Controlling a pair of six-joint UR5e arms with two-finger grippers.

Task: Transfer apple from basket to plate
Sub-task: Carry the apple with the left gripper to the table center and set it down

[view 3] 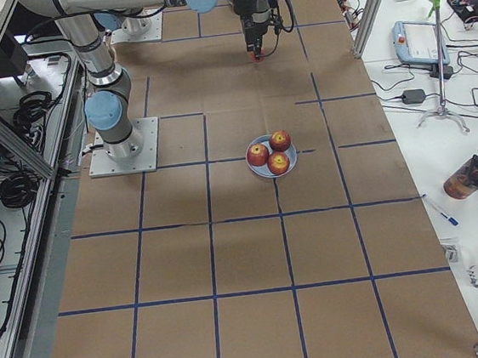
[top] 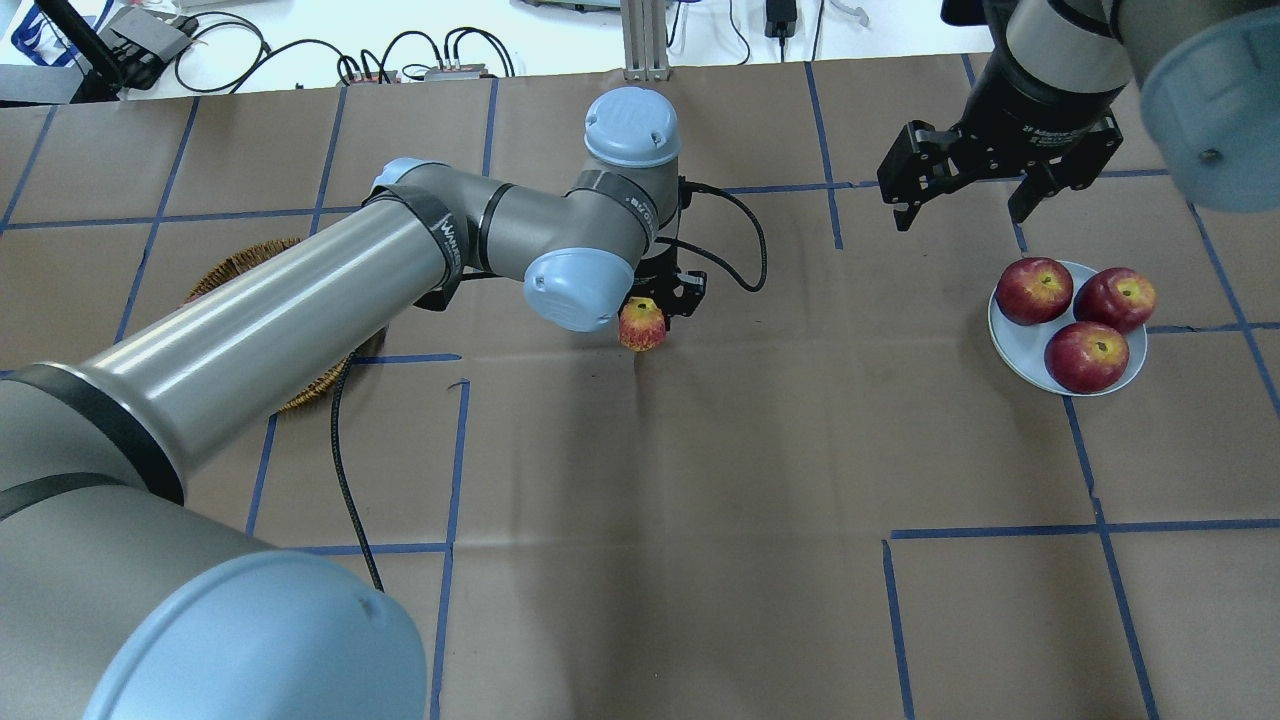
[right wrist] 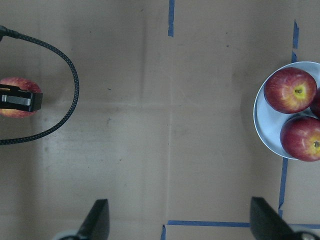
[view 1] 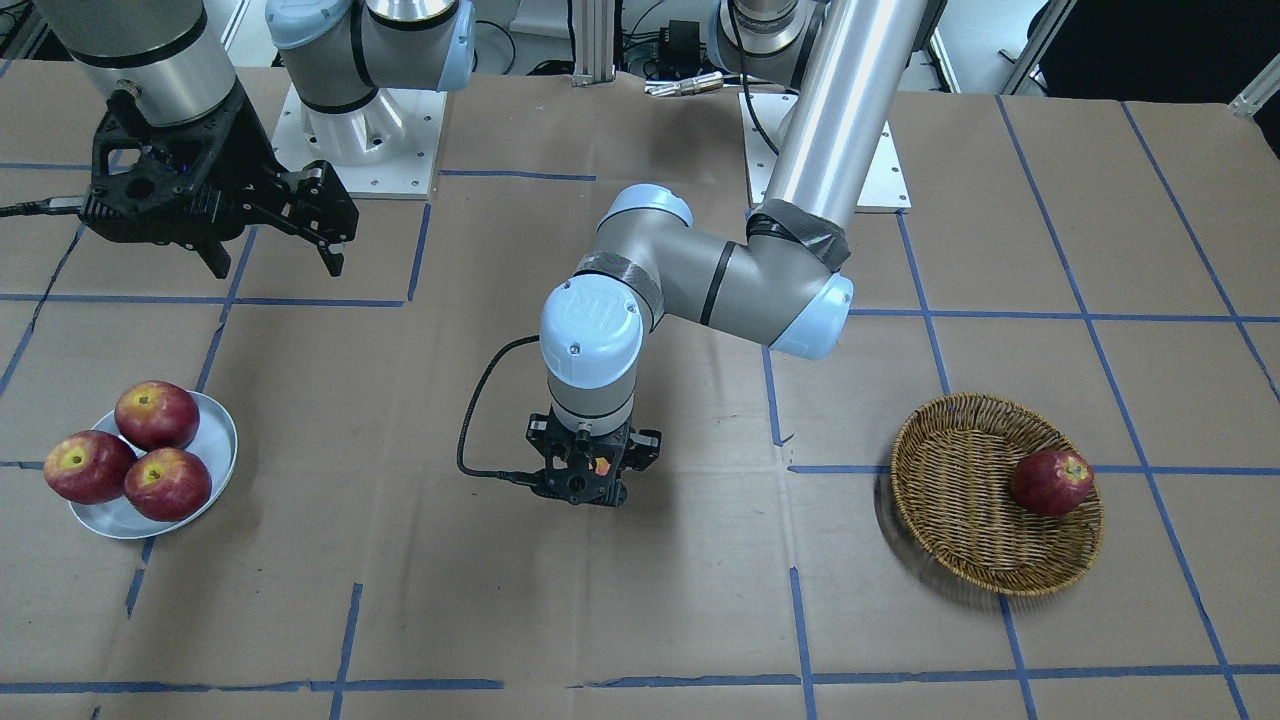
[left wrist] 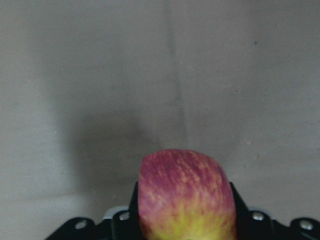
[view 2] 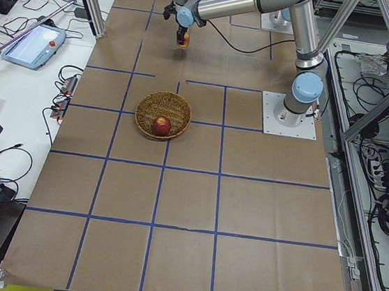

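My left gripper (view 1: pixel 588 482) is shut on the apple (top: pixel 642 327), a light red one with yellow streaks. It holds the apple low over the middle of the table. The apple fills the bottom of the left wrist view (left wrist: pixel 185 200) and shows at the left edge of the right wrist view (right wrist: pixel 17 83). The wicker basket (view 1: pixel 950 520) lies on my left side. The grey plate (top: pixel 1010 335) lies on my right side. My right gripper (top: pixel 960 218) is open and empty, hovering beyond the plate.
One dark red apple (view 1: pixel 1052 482) lies in the basket. Three red apples (top: pixel 1086 356) fill most of the plate. A black cable (top: pixel 740 240) loops from my left wrist. Brown paper with blue tape lines covers the table between apple and plate.
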